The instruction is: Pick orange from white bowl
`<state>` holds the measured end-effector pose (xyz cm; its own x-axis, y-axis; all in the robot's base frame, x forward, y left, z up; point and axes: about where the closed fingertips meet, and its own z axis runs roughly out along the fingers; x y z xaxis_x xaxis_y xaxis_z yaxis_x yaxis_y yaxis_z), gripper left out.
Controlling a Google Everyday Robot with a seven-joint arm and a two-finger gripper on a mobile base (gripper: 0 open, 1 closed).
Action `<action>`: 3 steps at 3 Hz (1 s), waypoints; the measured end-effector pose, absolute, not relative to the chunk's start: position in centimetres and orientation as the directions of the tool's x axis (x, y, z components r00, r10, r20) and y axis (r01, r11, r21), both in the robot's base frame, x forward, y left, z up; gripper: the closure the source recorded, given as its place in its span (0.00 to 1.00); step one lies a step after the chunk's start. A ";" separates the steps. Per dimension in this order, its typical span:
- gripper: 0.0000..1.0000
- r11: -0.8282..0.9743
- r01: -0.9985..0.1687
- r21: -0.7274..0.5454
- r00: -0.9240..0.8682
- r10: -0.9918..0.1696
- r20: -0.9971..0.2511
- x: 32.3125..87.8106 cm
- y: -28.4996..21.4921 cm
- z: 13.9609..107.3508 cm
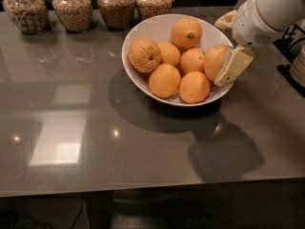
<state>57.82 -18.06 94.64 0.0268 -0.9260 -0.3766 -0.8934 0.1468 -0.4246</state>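
A glossy white bowl [138, 73] stands at the back right of the grey table and holds several oranges. The largest orange [213, 61], smooth and pale, lies against the bowl's right side. A wrinkled, ridged orange [144, 54] is at the left, and one with a dark stem spot [186, 33] is at the back. My gripper [228, 44] reaches in from the right and is open. Its near finger [232, 67] lies over the rim against the largest orange's right side, covering part of it. Its far finger [225, 20] sits behind that orange.
Several glass jars [72, 8] of nuts and grains line the table's back edge, left of the bowl. A dark rack [291, 42] and a pale object stand at the right edge. The table's front edge [143, 187] runs along the bottom.
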 end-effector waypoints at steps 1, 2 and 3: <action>0.11 0.150 -0.899 -0.411 0.018 -0.926 -0.377 58.6 -18.3 93.7; 0.12 0.151 -0.905 -0.397 0.009 -0.928 -0.374 58.7 -18.6 92.8; 0.15 0.150 -0.910 -0.386 0.003 -0.930 -0.369 58.6 -18.8 92.4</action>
